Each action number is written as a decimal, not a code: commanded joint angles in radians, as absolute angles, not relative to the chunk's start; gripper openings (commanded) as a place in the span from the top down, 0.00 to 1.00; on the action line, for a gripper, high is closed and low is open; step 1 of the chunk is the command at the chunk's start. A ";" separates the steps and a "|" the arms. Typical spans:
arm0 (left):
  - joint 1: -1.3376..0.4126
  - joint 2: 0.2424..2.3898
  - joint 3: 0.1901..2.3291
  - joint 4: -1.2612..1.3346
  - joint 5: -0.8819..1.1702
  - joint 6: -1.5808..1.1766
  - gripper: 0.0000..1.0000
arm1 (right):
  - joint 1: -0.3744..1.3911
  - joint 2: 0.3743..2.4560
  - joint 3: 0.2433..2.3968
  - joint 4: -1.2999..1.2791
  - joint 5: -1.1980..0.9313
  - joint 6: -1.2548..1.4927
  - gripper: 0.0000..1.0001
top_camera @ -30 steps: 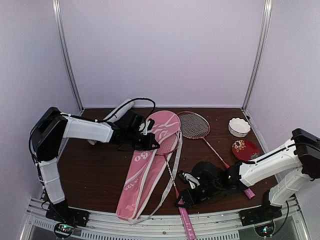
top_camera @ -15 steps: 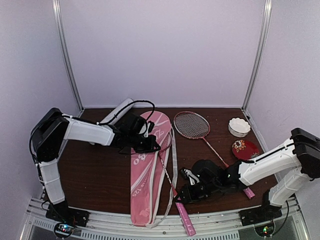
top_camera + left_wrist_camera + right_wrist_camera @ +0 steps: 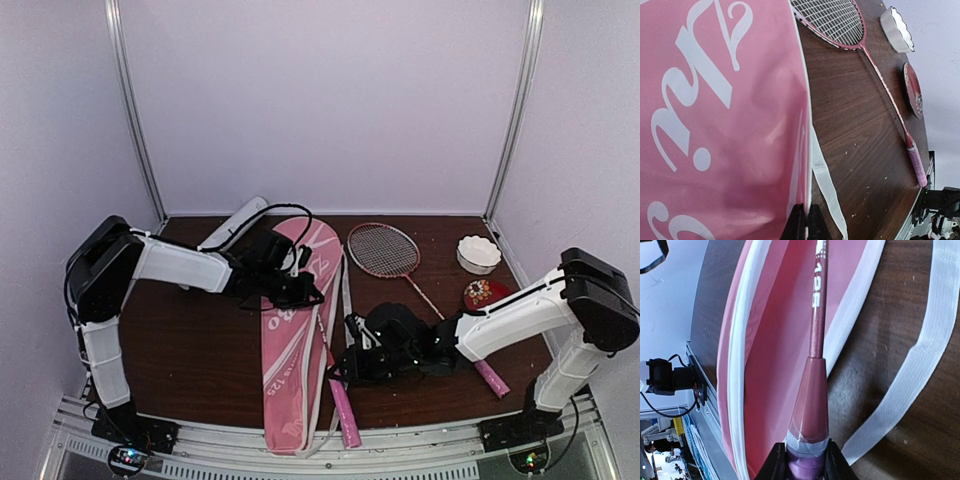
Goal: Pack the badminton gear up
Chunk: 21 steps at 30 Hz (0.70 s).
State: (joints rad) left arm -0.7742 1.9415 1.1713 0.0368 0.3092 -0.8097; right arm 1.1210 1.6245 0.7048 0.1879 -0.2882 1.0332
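Top view: the left gripper (image 3: 297,291) is clamped shut on the open edge of the pink cover (image 3: 290,370). The right gripper (image 3: 345,365) pinches a racquet (image 3: 342,418) by the handle. The head ahead of its jaws is probably inside the cover, but I can't really see it.

Left wrist: the jaws are pressed together on the cover's lip right at their tips. It's thin fabric, so it could slip out and the mouth would flop shut.

Right wrist: the fingers (image 3: 776,462) squeeze the top of the handle, with the shaft running straight ahead into the cover. Held that far back, the racquet might twist and catch on the lip or on the strap (image 3: 920,355) off to the jaws' right.
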 commanded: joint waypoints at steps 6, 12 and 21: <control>-0.754 1.984 1.250 0.034 0.405 -0.719 1.00 | 1.083 1.690 0.772 0.430 -0.180 0.984 0.90; -0.723 2.035 1.318 -0.010 0.450 -0.665 1.00 | 1.075 1.597 0.718 0.364 -0.253 0.777 0.44; -0.709 2.045 1.459 -0.227 0.414 -0.509 0.62 | 1.116 1.323 0.583 0.090 -0.208 0.485 0.31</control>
State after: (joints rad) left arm -0.7162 2.0827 1.4090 -0.1432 0.4271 -0.6029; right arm 1.0832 1.4204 0.6537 0.2321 -0.2531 0.6540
